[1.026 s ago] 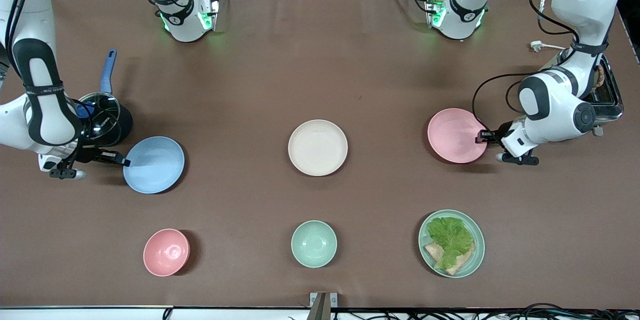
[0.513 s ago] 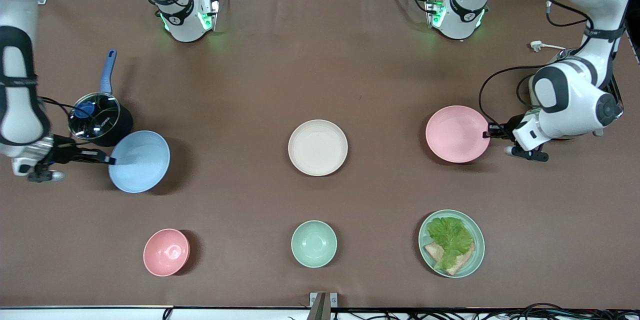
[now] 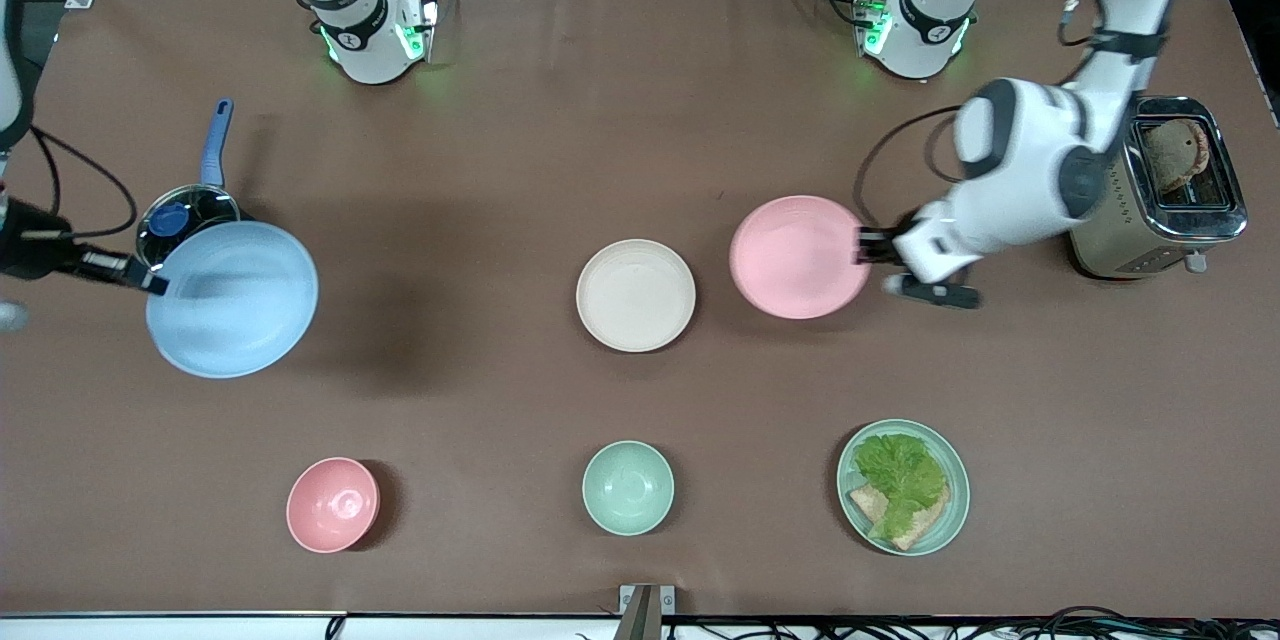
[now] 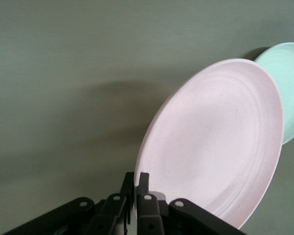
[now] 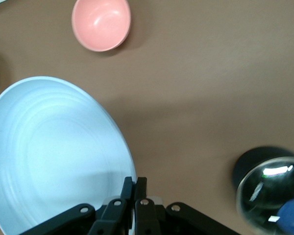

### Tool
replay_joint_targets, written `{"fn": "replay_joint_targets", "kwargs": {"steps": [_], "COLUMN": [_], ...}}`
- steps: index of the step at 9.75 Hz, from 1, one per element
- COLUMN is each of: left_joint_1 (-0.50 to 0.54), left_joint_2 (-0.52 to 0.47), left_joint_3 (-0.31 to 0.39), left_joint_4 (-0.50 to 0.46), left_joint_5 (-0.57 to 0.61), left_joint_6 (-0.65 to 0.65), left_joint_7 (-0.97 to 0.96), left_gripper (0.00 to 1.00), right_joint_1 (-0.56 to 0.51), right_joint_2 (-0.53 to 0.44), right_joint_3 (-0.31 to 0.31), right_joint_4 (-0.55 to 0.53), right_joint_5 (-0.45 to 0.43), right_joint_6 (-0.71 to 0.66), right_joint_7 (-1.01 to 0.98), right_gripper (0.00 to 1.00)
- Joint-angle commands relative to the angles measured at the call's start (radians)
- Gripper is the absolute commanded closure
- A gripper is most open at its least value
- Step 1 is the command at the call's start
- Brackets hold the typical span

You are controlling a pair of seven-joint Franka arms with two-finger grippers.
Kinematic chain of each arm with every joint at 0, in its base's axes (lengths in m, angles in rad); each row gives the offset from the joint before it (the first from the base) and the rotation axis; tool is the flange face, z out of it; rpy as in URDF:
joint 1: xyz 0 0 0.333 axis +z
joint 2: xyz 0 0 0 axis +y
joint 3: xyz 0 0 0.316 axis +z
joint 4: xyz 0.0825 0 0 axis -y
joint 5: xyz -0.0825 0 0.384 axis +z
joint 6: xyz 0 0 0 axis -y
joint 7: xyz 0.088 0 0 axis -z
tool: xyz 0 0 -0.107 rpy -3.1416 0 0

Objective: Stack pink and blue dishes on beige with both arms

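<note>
Both arms reach inward, right gripper [image 3: 150, 282] jaws clamping the airborne blue plate [image 3: 232, 300], left gripper [image 3: 866, 248] jaws the pink plate [image 3: 797, 257].

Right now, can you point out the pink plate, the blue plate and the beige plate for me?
pink plate [image 3: 795, 255]: front view, middle of its inner face.
blue plate [image 3: 235, 305]: front view, middle of its inner face.
beige plate [image 3: 636, 295]: front view, middle of its flat base.

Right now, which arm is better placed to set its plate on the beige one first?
Left. The left gripper holds the pink plate aloft beside the beige plate; the right gripper holds the blue plate much farther off.
</note>
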State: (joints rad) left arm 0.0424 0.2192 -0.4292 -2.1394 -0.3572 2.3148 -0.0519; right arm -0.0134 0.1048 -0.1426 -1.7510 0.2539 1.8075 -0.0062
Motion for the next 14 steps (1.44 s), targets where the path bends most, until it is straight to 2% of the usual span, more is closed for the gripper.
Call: {"fn": "replay_joint_targets", "kwargs": {"steps": [1,2,3,6,7,8,9,10,11,12,14], "left_joint_1": [-0.001,-0.019,-0.050,-0.122,-0.127,-0.148,-0.169,-0.171,-0.152,-0.148,-0.148], "left_joint_2": [0.156,0.204,0.253,0.422,0.445,0.454,0.453,0.451,0.419,0.375,0.226], "left_joint_3": [-0.118,-0.149,-0.155,-0.180,-0.190,-0.192,-0.192,-0.191,-0.190,-0.180,-0.108], "left_joint_4": [0.032,0.048,0.073,0.206,0.213,0.214,0.217,0.233,0.227,0.227,0.223], "left_joint_5": [0.004,0.014,0.091,0.425,0.531,0.607,0.639,0.653,0.687,0.696,0.692], "left_joint_6": [0.160,0.210,0.245,0.268,0.270,0.270,0.270,0.267,0.252,0.207,0.007], "left_joint_7": [-0.155,-0.222,-0.315,-0.725,-0.823,-0.905,-0.975,-0.982,-0.977,-0.964,-0.800], "left_gripper": [1.00,0.99,0.99,0.99,0.98,0.93,0.67,0.06,0.00,0.00,0.00], "right_joint_1": [-0.008,-0.007,-0.008,-0.008,-0.007,-0.007,-0.005,-0.005,-0.004,0.003,0.033], "right_joint_2": [-0.106,-0.106,-0.103,-0.099,-0.094,-0.071,-0.042,-0.007,0.039,0.080,0.154], "right_joint_3": [0.140,0.211,0.269,0.437,0.480,0.518,0.561,0.598,0.622,0.642,0.650], "right_joint_4": [-0.128,-0.145,-0.185,-0.350,-0.358,-0.360,-0.358,-0.358,-0.357,-0.358,-0.349], "right_joint_5": [-0.044,-0.054,-0.057,-0.058,-0.058,-0.058,-0.058,-0.058,-0.058,-0.058,-0.056], "right_joint_6": [0.023,0.041,0.088,0.301,0.314,0.316,0.320,0.349,0.368,0.400,0.464], "right_joint_7": [0.212,0.292,0.352,0.489,0.517,0.543,0.590,0.624,0.646,0.684,0.727], "right_gripper": [0.99,0.99,0.99,0.99,0.99,0.99,0.99,0.99,0.99,0.99,0.98]}}
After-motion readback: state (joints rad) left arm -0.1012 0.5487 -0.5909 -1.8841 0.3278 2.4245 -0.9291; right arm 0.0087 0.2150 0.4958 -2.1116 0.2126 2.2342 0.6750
